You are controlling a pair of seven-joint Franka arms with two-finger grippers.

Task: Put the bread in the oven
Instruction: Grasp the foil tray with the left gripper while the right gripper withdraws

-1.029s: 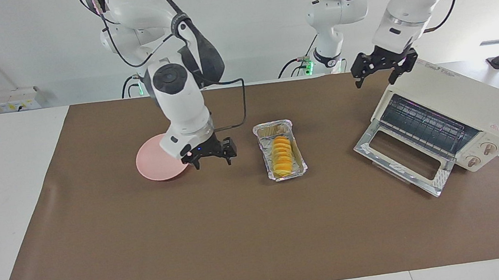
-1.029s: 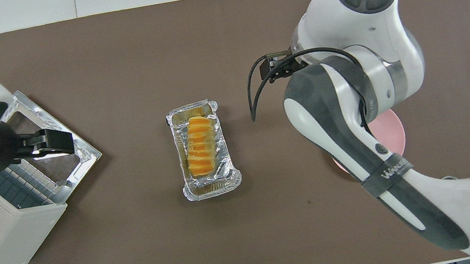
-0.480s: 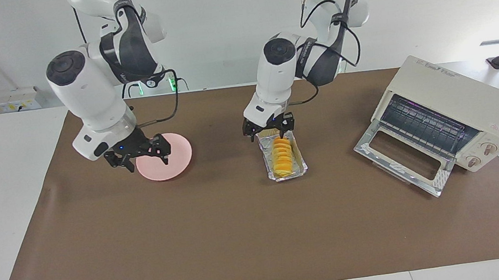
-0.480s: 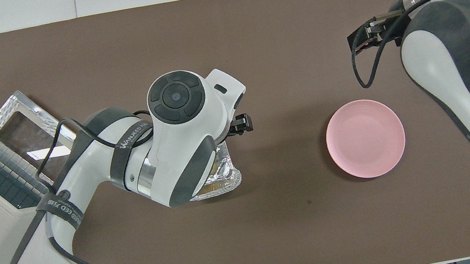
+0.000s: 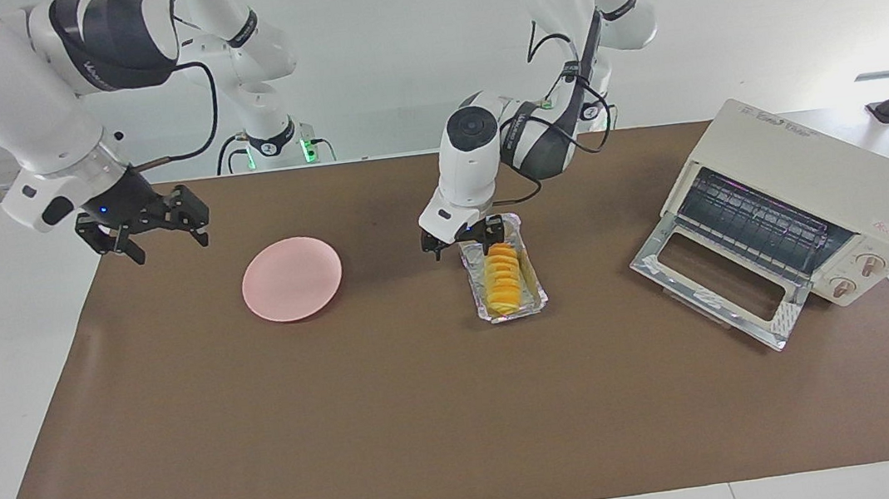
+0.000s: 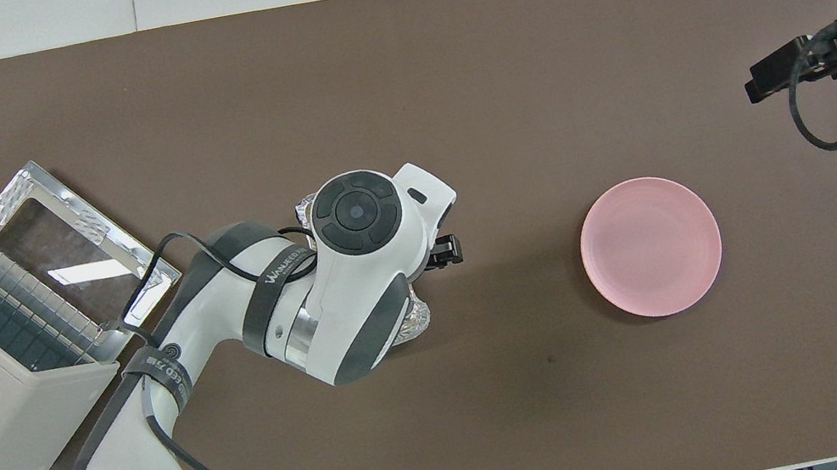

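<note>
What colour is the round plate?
Pink. The plate shows best in the overhead view.

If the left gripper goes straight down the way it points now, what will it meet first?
Probably the foil tray at its end nearer the robots, with the bread just past it. The left gripper is open; its exact height is unclear.
</note>
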